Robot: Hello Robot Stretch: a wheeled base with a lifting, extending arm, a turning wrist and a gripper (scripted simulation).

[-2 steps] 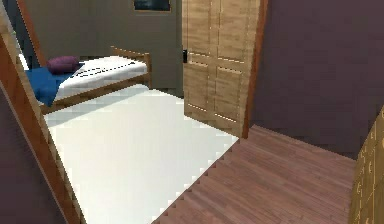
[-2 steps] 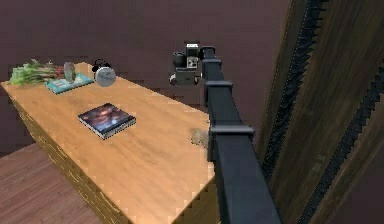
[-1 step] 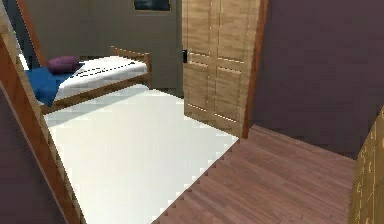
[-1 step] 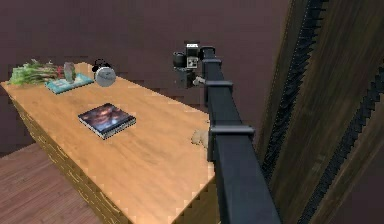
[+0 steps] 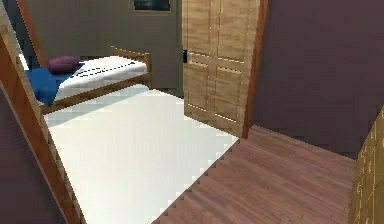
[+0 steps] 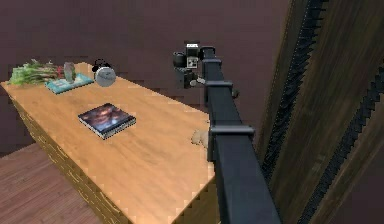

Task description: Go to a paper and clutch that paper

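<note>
Light-brown wooden worktop carries a flat rectangular book with a dark printed cover. It lies well apart from the dark two-fingered hand, toward the arm side view's left. The hand holds nothing, with bare purple wall behind it.

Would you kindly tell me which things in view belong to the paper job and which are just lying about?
Job: gripper; arm; small pale blob on the table by the arm, possibly the paper, too small to tell.
Lying about: dark flat book; green leafy thing; round light-grey alarm clock; bed; white rug; wooden door.
</note>
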